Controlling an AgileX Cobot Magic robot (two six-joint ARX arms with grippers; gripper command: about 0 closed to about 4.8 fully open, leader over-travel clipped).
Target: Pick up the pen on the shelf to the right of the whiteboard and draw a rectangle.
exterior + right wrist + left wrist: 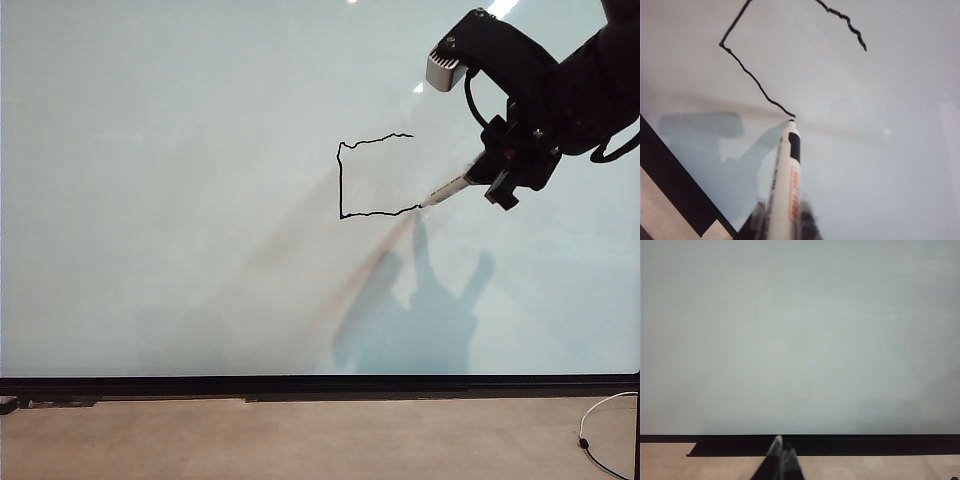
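Note:
The whiteboard [200, 200] fills most of the exterior view, pale and glossy with a black bottom edge. On it stands the rectangle [340, 180], a thin black outline with top, left and bottom sides drawn and its right side open. My right gripper [488, 172] is shut on the pen [447, 189], a slim white marker whose black tip touches the board at the right end of the bottom line. The right wrist view shows the pen [786, 185] between the two fingers, tip at the line's end on the rectangle [752, 77]. My left gripper [782, 452] is shut, low before the whiteboard [800, 340], holding nothing.
A black ledge [320, 386] runs along the board's foot above the tan surface [300, 440]. A white cable [600, 430] loops at the lower right. The right arm's shadow [420, 320] falls on the board below the pen.

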